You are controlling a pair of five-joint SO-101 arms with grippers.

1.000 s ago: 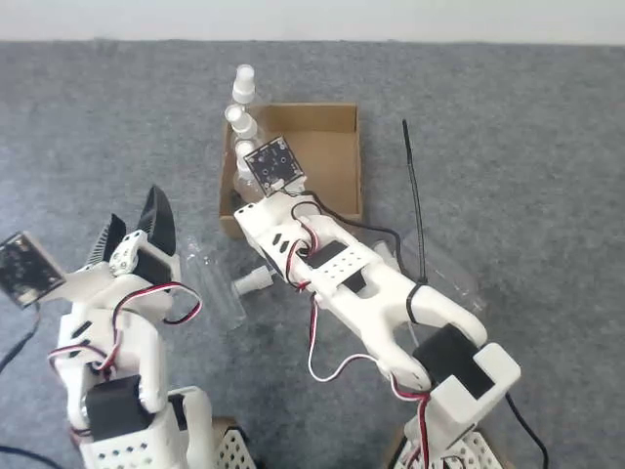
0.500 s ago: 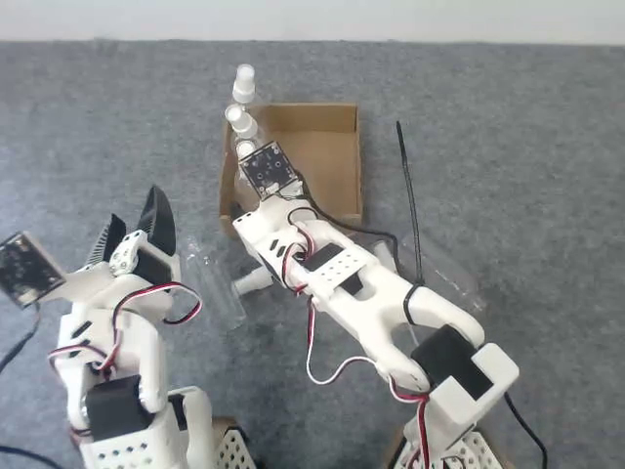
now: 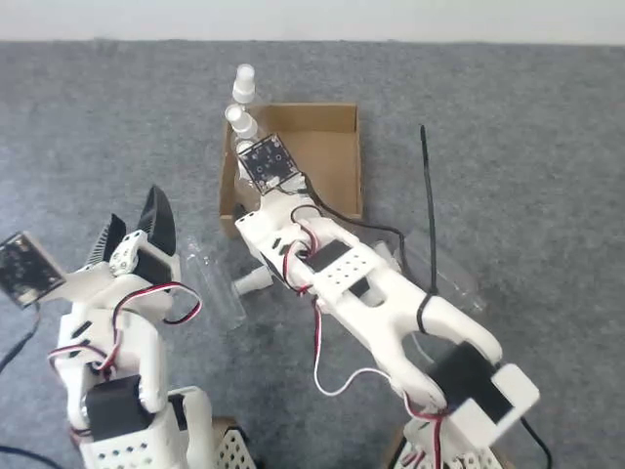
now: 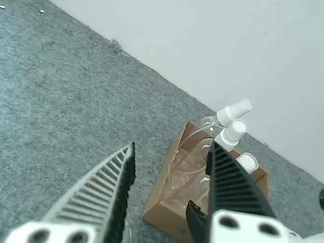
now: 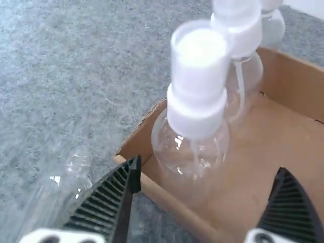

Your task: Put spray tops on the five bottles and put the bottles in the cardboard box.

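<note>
Three of five look done: three capped bottles (image 3: 239, 119) stand in a row along one wall of the cardboard box (image 3: 327, 147), though I can't fully confirm the farthest one sits inside the far corner. Two are left. An uncapped bottle (image 3: 217, 285) lies on its side on the table (image 3: 508, 127) between my two arms, with a loose spray top (image 3: 252, 281) just beside it, apart from its neck. A second clear bottle (image 3: 454, 274) lies partly under my right arm, and I can't tell if it has a top. My right tool (image 5: 207, 172) is spread wide and holds nothing. It hangs over the near corner of the box, with the nearest capped bottle (image 5: 195, 101) upright between the two jaws and touching neither. The uncapped bottle lies outside the box, off to the side of one jaw. My left tool (image 4: 173, 149) is also spread and empty, raised off the table and pointing toward the box, with the capped bottles well ahead of it. My call: capping the lying bottle comes next.
</note>
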